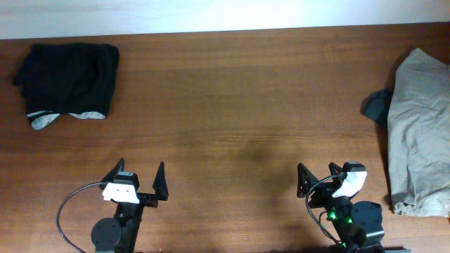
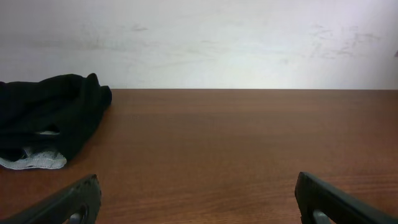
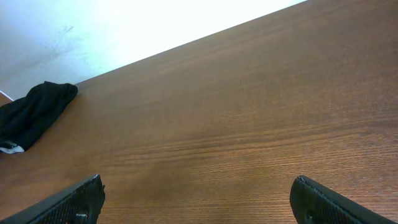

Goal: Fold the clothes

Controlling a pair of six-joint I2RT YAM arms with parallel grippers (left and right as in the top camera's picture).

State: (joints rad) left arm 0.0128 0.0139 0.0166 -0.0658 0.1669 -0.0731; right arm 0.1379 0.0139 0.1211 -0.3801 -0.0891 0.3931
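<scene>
At the table's (image 1: 232, 84) near edge, overhead view: my left gripper (image 1: 140, 170) and right gripper (image 1: 318, 172) sit low, one toward each near corner. Both have their jaws spread wide and hold nothing. Both arms are tucked back over their bases with the fingers aimed at the table's far edge.

- Khaki shorts (image 1: 422, 126): rumpled heap along the table's right edge.
- Dark teal garment (image 1: 377, 105): pokes out from the heap's inner side and touches it.
- Black garment (image 1: 70, 77): bunched at the table's far-left corner, with a grey-white piece (image 1: 46, 121) showing under its near hem.
- The table's middle is bare wood.

Left wrist view: camera level with the table top. My two fingers (image 2: 68, 202) are at the bottom corners, wide apart, with only wood between them. The black garment is far off to the left.

Right wrist view: camera rolled, so the table tilts. Fingers are parted just as wide, with nothing in them. Only the black garment shows, at the table's far side. The shorts are out of frame.

Judgement: nothing is laid out yet, so the step is fetching a garment.
- The shorts lie closest to my right arm.
- I'd pinch the waistband, taking one layer only and leaving the teal piece behind.
- I'd drag the shorts to the table's middle.
- The left gripper should take the opposite corner to pull them flat before any fold.
</scene>
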